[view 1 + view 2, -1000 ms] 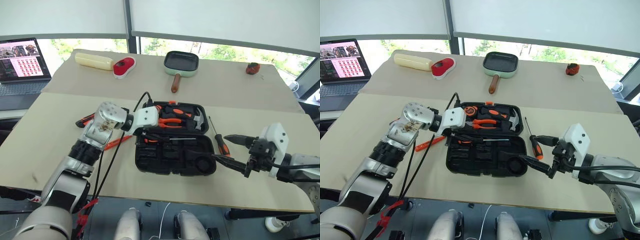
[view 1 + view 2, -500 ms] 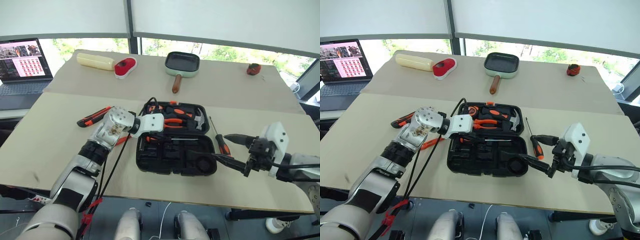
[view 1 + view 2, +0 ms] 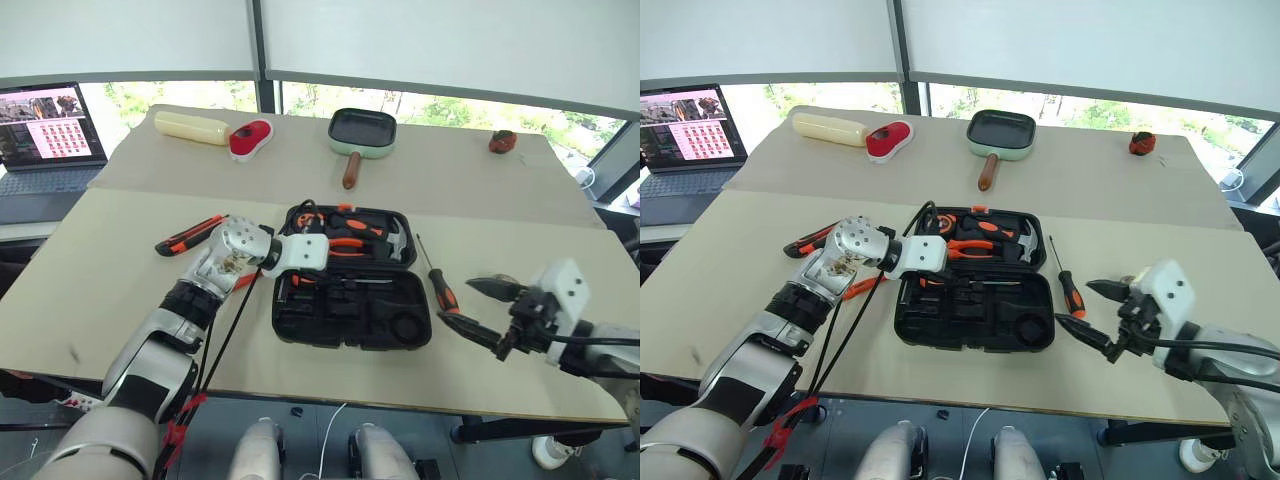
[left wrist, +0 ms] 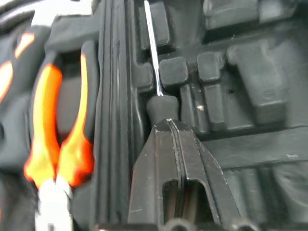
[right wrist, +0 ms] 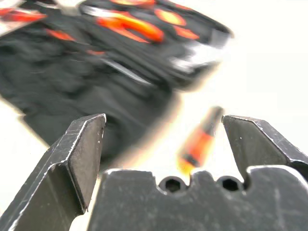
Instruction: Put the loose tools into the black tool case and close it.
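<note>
Left gripper (image 4: 175, 126) closed, tips at screwdriver (image 4: 155, 62) in case (image 3: 352, 300); right gripper (image 3: 478, 307) wide open, empty; second screwdriver (image 3: 440, 285) just beside it on bench (image 3: 120, 270).

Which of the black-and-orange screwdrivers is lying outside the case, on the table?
The black-and-orange screwdriver right of the black tool case; the other screwdriver lies inside it.

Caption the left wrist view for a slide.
Shut left claw presses a screwdriver's black handle into the open tool case, beside the orange-handled pliers.
</note>
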You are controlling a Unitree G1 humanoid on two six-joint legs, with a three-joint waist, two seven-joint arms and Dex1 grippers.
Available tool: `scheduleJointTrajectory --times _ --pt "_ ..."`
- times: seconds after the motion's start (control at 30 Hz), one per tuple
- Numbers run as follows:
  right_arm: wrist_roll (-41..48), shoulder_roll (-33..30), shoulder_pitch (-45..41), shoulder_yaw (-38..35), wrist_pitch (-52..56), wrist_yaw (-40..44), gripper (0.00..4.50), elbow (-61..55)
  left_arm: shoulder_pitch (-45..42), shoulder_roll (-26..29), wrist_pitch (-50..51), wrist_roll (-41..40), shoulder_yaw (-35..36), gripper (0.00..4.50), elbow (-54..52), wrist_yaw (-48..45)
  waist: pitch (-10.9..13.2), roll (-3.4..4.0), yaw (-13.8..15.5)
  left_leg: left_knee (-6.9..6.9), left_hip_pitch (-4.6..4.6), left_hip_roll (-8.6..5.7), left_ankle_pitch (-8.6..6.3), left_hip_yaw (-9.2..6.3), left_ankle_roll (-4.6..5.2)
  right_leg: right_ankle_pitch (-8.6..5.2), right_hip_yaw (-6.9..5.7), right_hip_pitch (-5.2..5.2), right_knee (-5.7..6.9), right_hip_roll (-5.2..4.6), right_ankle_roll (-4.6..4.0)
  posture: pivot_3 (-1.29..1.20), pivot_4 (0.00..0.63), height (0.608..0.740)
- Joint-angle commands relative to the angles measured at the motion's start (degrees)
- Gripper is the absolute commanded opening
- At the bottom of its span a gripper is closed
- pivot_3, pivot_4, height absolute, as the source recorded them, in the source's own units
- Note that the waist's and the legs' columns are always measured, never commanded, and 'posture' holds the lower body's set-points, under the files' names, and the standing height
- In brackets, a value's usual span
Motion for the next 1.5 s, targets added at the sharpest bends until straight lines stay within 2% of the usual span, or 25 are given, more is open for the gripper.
scheduleJointTrajectory --times 0.03,0.2,0.3,0.37,0.57,0.77,1.1,1.23,1.4,1.5 --pt "1.16 2.41 7.33 -11.81 1.58 -0.77 4.50 -1.40 0.61 5.26 16.83 -12.80 8.78 1.11 -13.91 -5.06 0.00 0.02 -0.06 -0.03 -0.12 0.03 0.00 -0.02 0.00 -0.01 -0.02 -0.12 0.01 0.02 -0.01 0.00 0.150 0.740" --pt "2.42 5.54 13.83 -17.07 2.82 -1.21 4.50 -2.44 4.98 12.39 33.64 -27.86 15.71 2.95 -28.30 -9.18 -0.04 0.23 -0.39 -0.04 0.05 0.05 -0.01 -0.01 -0.01 -0.05 -0.06 0.06 -0.03 -0.02 -0.01 0.00 0.150 0.740" --pt "2.45 5.84 12.73 -15.15 3.20 -3.05 4.50 -2.38 7.03 14.38 37.18 -31.89 16.60 3.96 -33.37 -8.83 -0.03 0.25 -0.84 -0.06 0.31 0.08 -0.01 0.00 -0.02 -0.17 -0.06 0.26 -0.04 -0.02 0.04 0.00 0.150 0.740" --pt "2.54 5.89 10.47 -12.27 3.66 -4.52 4.50 -2.59 7.96 14.90 38.62 -33.63 16.72 4.46 -35.51 -7.76 -0.03 0.24 -0.91 -0.06 0.38 0.10 -0.01 0.02 -0.02 -0.26 -0.02 0.30 -0.04 -0.02 0.10 0.00 0.150 0.740" --pt "-2.38 8.00 -5.23 4.50 3.45 -12.13 4.50 1.87 9.38 14.75 40.57 -36.94 17.01 4.46 -39.26 -3.79 0.04 0.34 -1.21 -0.08 0.40 0.13 0.00 0.03 -0.02 -0.22 0.11 0.23 -0.03 0.08 0.01 0.00 0.150 0.740" --pt "-11.80 12.06 -17.70 15.79 0.96 -19.89 4.50 13.80 11.33 16.24 37.43 -35.44 16.21 4.46 -40.87 -1.13 0.03 0.25 -0.82 -0.36 0.37 -0.03 0.00 0.06 -0.02 -0.23 0.11 0.17 -0.12 0.00 -0.08 0.00 0.150 0.740" --pt "-16.51 14.80 -18.45 21.98 -2.78 -19.74 4.50 19.71 12.19 17.46 34.84 -34.88 15.47 4.46 -40.61 0.78 0.03 0.24 -0.76 -0.40 0.37 -0.12 0.00 0.05 -0.02 -0.25 0.10 0.20 -0.12 -0.09 -0.01 0.00 0.150 0.740" --pt "-16.40 15.65 -17.82 22.57 -2.26 -20.67 3.56 18.54 12.32 17.34 34.06 -34.59 14.99 4.50 -40.40 1.28 0.03 0.24 -0.68 -0.40 0.40 -0.12 0.00 0.06 -0.02 -0.25 0.10 0.22 -0.12 -0.09 -0.02 0.00 0.150 0.740" --pt "-15.37 16.61 -15.77 22.81 -0.87 -21.24 3.56 14.96 11.95 17.08 32.54 -33.43 14.35 4.50 -39.19 1.35 0.03 0.24 -0.32 -0.40 0.34 -0.15 0.00 0.07 -0.02 -0.26 0.11 0.18 -0.13 -0.12 -0.01 0.00 0.150 0.740" --pt "-15.26 17.30 -15.47 21.92 -1.00 -22.22 2.81 14.71 11.42 16.81 31.77 -32.89 14.06 4.50 -38.35 1.33 0.03 0.24 -0.58 -0.40 0.36 -0.13 0.00 0.06 -0.02 -0.26 0.11 0.18 -0.12 -0.10 -0.01 0.00 0.150 0.740"
